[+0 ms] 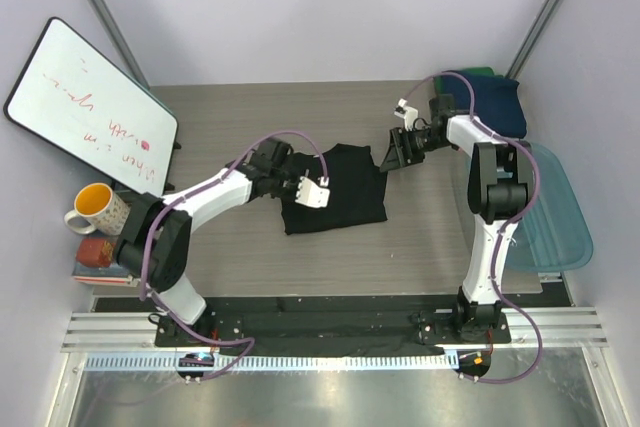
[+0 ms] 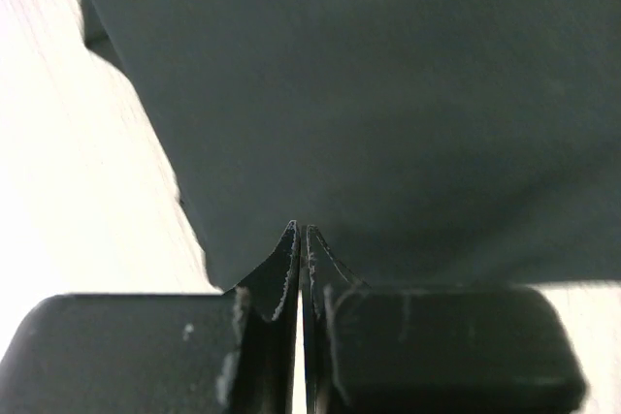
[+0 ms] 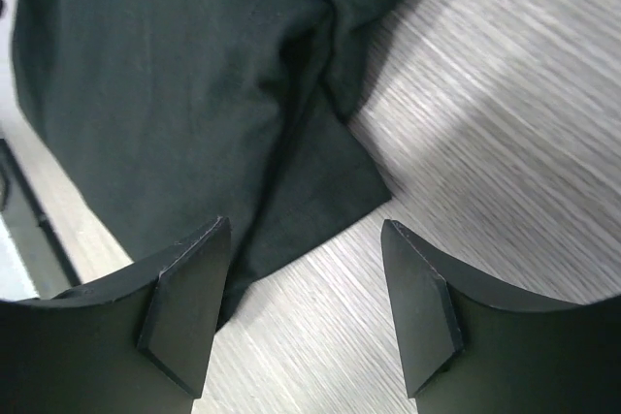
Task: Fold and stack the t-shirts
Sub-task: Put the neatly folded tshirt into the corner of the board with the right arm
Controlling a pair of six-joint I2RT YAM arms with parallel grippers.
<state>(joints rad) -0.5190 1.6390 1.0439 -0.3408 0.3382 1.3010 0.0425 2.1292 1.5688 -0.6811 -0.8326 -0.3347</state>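
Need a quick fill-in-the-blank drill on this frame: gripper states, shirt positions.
1. The left gripper is ___ at the edge of the black t-shirt.
2. The right gripper is ___ above a corner of that shirt.
3. The navy t-shirt lies at the far ___ corner of the table.
Missing words: shut; open; right.

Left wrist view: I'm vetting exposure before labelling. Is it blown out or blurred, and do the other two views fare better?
Left wrist: table washed out near white and smeared, black t-shirt soft and featureless, only the left end effector crisp. Right wrist: wood grain and cloth folds read clearly, one bright patch. Top external: evenly lit, sharp.
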